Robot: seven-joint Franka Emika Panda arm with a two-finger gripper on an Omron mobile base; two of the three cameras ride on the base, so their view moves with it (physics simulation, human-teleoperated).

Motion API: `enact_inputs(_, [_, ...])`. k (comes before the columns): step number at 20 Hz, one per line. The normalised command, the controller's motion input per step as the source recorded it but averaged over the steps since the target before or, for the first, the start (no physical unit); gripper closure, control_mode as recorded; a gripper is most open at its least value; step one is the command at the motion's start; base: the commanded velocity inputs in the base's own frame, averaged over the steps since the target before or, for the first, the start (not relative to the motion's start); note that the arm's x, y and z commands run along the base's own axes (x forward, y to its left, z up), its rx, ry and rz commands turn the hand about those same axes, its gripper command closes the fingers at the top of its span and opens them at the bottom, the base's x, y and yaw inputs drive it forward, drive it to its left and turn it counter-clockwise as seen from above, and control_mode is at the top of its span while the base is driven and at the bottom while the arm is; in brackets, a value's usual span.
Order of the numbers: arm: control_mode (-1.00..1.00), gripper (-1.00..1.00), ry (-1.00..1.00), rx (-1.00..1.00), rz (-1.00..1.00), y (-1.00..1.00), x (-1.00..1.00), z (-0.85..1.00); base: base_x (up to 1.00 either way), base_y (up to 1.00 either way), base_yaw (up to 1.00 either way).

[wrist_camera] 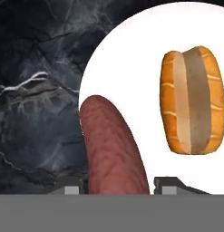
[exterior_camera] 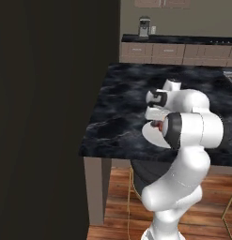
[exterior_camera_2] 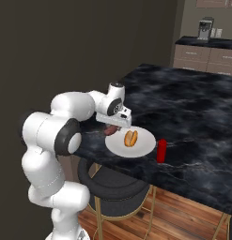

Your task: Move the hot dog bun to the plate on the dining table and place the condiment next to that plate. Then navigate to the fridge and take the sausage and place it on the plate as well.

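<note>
The hand (exterior_camera_2: 112, 127) is closed partway on one reddish-brown sausage (wrist_camera: 114, 149), which sticks out forward between the two fingers and hangs over the near-left rim of the round white plate (exterior_camera_2: 142, 146) on the dark marbled table (exterior_camera_2: 192, 108). From the right base view the sausage looks to be just above the plate's edge rather than resting on it, though the angle is too shallow to be sure. It is probably light, smooth and a little slippery, soft enough to dent but stiff enough to hold its line; a grip across its middle, as here, seems the sensible place, since a hold near either end would let it swing or slide out. It should tolerate a short drop, but being round it may roll on the flat plate. One split orange hot dog bun (wrist_camera: 192, 100) lies on the plate, cut side up, apart from the sausage. One red condiment bottle (exterior_camera_2: 161, 150) stands upright on the table just beside the plate's right rim. The count is one sausage, one bun, one bottle, one plate; judged from this, only setting the sausage down remains.
</note>
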Motion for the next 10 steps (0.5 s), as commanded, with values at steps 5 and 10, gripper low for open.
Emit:
enact_inputs(5, [-1.0, 1.0, 0.19, 0.0, 0.17, -0.34, 0.62, -0.41, 0.0, 0.0, 0.0])
enact_inputs(10, [-1.0, 1.0, 0.06, 0.0, 0.04, -0.28, 0.28, -0.37, 0.0, 0.0, 0.0])
